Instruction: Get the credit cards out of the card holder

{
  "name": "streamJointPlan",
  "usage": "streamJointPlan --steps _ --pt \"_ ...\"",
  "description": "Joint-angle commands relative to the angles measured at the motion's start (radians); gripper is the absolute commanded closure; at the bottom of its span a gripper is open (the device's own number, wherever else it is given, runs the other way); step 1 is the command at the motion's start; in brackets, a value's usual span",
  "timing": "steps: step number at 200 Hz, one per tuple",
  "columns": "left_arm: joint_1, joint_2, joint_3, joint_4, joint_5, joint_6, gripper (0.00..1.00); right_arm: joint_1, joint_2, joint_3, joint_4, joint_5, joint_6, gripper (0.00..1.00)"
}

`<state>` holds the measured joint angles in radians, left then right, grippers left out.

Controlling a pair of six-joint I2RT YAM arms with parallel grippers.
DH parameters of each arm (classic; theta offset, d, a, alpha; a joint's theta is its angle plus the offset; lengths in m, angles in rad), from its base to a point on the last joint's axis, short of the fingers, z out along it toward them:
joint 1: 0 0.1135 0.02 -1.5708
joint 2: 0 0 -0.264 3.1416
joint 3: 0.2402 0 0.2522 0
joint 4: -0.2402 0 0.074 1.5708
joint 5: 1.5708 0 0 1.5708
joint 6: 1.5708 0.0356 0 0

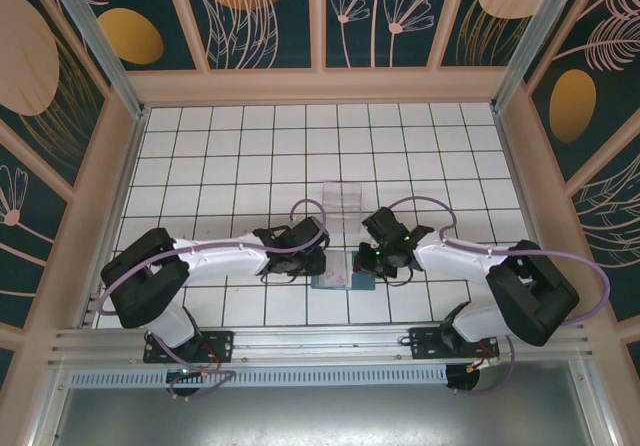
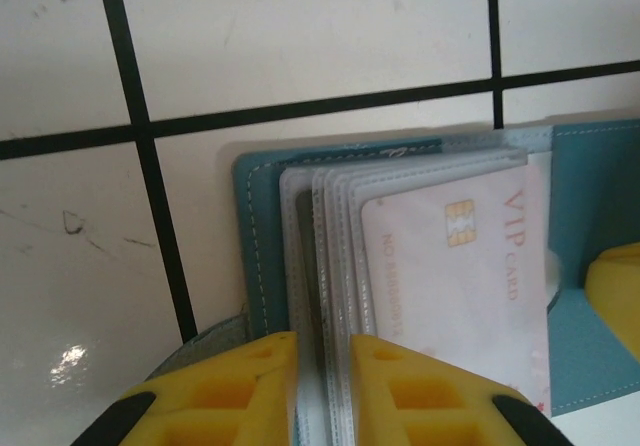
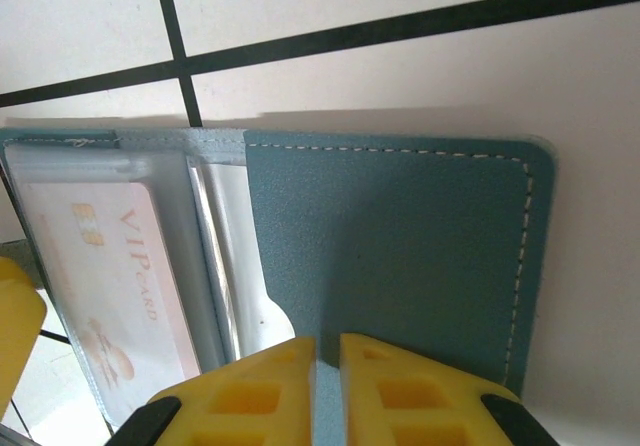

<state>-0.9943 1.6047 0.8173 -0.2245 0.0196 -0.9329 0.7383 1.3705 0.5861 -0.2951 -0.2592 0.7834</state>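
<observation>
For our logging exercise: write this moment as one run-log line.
left gripper part open at sleeves | right gripper slightly open at wallet | pale card inside wallet

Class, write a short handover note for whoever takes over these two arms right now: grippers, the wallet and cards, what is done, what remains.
Left gripper: part open at the clear plastic sleeves of the open teal-blue folding card holder.
Right gripper: slightly open at that holder's teal cover flap.
The holder lies open on the white tiled table between the arms.
Pale whitish VIP card: inside a sleeve, not out.
Done: holder opened, not yet held. Left: draw the cards out.
</observation>
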Motion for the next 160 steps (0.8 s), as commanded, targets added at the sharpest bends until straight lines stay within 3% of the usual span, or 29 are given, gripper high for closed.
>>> streamJointPlan --steps 1,24,69,160 --pt "-0.002 0.002 -0.013 0.045 0.017 0.017 0.8 -0.007 -0.013 -0.005 -0.042 0.023 -0.006 0.84" --pt "-0.003 -0.021 -0.014 0.047 0.018 0.023 0.8 -0.007 -0.011 -0.005 -0.045 0.023 -0.005 0.84" --pt "-0.003 -0.045 -0.013 0.076 0.041 0.037 0.66 -0.007 -0.005 0.0 -0.05 0.025 -0.004 0.84" --pt "-0.001 0.009 -0.039 0.078 0.033 0.052 0.73 -0.007 -0.022 0.008 -0.054 0.025 -0.001 0.84"
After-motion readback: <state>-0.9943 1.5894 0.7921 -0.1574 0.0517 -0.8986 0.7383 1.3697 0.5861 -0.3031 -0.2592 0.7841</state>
